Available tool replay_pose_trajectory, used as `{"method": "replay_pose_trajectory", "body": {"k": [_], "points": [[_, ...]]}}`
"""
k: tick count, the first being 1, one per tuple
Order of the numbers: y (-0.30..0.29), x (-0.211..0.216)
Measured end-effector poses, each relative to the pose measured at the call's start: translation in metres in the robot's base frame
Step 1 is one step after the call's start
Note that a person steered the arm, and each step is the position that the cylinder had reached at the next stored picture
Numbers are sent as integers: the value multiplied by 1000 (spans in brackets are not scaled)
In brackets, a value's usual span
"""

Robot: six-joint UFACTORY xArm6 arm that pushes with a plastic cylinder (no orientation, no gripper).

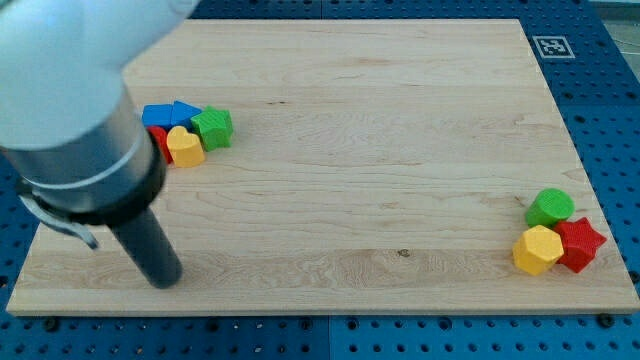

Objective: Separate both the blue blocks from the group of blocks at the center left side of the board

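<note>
Dark and blunt, my tip (165, 277) rests on the table (380, 150) near the view's bottom left corner, well apart from every block and below the cluster I must work on. No pincer exists on this rig, so nothing is clenched or released; the rod only pushes.

Farther up, at the view's centre left, sits the group. Nearest me is a yellow block (185, 147), rounded and faceted, touching a green block (213, 128) on its right. A red block (160, 139) peeks out to the yellow one's left, mostly covered by its neighbours and by the arm's grey housing (75, 110). Behind them lie the two targets: a blue block (157, 115), flat and roughly rectangular, and a second blue block (186, 112) that looks triangular, both pressed against the others.

These pieces appear small, rigid and light, so I judge they will slide easily and may spin if struck off-centre. A push against a flat side, from the cluster side outward toward the view's top, seems the safest contact.

The left blue block's far edge is cut off by the arm, and its full outline cannot be made out.

Away at the view's bottom right, a green cylinder (550, 207), a yellow hexagon (537, 249) and a red star (580, 243) huddle together.
</note>
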State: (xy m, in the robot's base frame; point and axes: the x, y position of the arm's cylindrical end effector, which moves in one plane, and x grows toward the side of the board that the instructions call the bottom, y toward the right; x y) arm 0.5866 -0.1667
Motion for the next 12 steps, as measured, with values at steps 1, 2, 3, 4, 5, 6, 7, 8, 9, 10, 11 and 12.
{"method": "replay_pose_trajectory", "body": {"k": [1,2,3,4,5,6,7,8,9,10,11,12], "points": [[-26,-35],[-43,-63],[-46,-76],[-46,-97],[-46,-109],[-47,-109],[-63,-118],[-69,-144],[-60,-154],[-38,-154],[-35,-154],[-23,-154]]}}
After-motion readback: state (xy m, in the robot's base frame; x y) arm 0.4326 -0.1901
